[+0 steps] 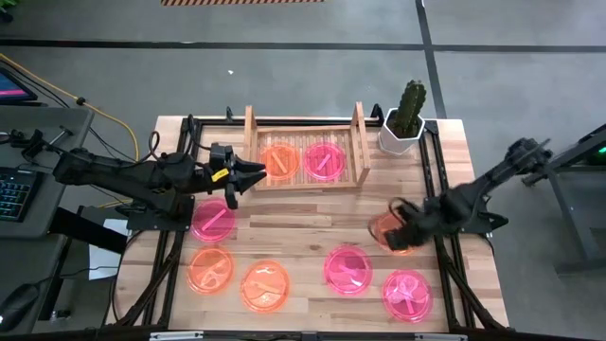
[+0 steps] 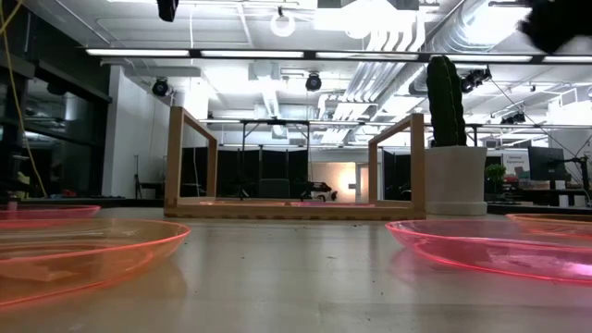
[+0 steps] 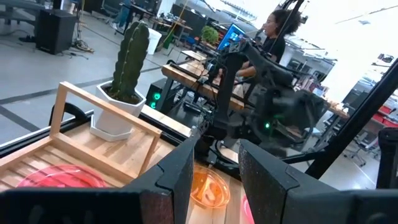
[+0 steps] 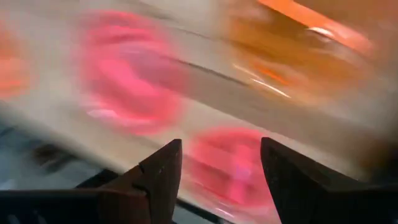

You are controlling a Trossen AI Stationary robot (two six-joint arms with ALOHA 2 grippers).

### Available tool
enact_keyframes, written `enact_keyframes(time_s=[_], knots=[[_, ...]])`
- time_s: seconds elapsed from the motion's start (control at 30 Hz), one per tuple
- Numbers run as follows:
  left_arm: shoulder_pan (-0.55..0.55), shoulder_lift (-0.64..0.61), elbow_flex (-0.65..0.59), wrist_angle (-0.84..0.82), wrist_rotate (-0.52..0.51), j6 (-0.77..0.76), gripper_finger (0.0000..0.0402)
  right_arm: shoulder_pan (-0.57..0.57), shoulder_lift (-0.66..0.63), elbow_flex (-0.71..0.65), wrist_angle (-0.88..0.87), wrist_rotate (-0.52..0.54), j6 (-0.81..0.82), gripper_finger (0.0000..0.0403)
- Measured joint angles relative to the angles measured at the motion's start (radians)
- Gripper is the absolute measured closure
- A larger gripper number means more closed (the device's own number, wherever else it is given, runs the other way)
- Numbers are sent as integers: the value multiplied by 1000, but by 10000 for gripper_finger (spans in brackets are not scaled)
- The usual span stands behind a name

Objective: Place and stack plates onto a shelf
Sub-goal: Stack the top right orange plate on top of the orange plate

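Observation:
The light-wood shelf [image 1: 305, 180] stands at the table's far middle, with an orange plate [image 1: 280, 159] and a pink plate [image 1: 324, 161] side by side on its slats. Several more plates lie flat on the table: pink [image 1: 213, 220], orange [image 1: 210, 270], orange [image 1: 265, 286], pink [image 1: 348, 269], pink [image 1: 407, 294]. My left gripper [image 1: 258, 175] [image 3: 217, 146] is open and level beside the shelf's left board. My right gripper [image 1: 393, 224] [image 4: 221, 146] is open, tipped steeply down over another orange plate [image 1: 383, 237] [image 3: 208, 186] at the right; nothing is between its fingers.
A white pot with a cactus [image 1: 402, 128] [image 2: 455, 180] stands just right of the shelf at the far edge. Black frame rails [image 1: 440, 180] run along the table's sides. A person [image 3: 277, 28] sits at a desk beyond the table's right side.

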Motion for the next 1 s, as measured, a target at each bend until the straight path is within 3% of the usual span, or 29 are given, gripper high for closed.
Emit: enact_keyframes(time_s=[0.13,0.23,0.4,0.7,1.0], knots=[[0,0,0,-4,0,1,286,152,51,0,-152,-17,313,201],[0,0,0,-4,0,0,286,221,79,0,-203,0,447,201],[0,0,0,-4,0,0,286,217,121,-24,-223,18,457,201],[0,0,0,-4,0,-11,286,152,53,-372,189,-9,472,201],[0,0,0,-5,0,-18,286,99,40,-428,187,26,453,202]])
